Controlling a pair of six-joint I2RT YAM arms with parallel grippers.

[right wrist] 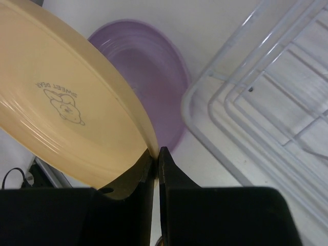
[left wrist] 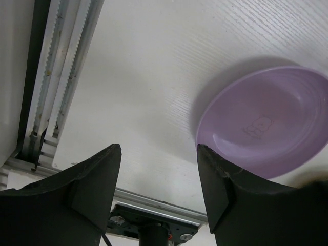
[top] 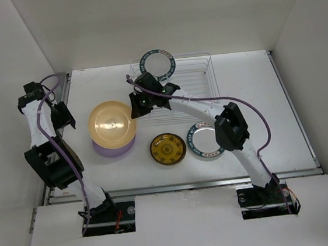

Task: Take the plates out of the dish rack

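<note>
My right gripper (top: 136, 105) is shut on the right rim of the larger pale yellow plate (top: 112, 124) and holds it just above the lavender plate (top: 115, 148). In the right wrist view the jaws (right wrist: 156, 154) pinch the yellow plate's (right wrist: 66, 102) rim, with the lavender plate (right wrist: 154, 77) behind it. The wire dish rack (top: 197, 75) stands at the back with one teal-rimmed plate (top: 156, 64) upright in its left end. My left gripper (top: 63, 116) is open and empty, left of the lavender plate (left wrist: 266, 123). No orange sunburst plate is in view.
A small dark-gold patterned plate (top: 167, 148) and a white plate with a teal rim (top: 201, 145) lie flat on the table in front; my right arm partly covers the teal one. The rack's corner (right wrist: 246, 102) is just right of my right gripper.
</note>
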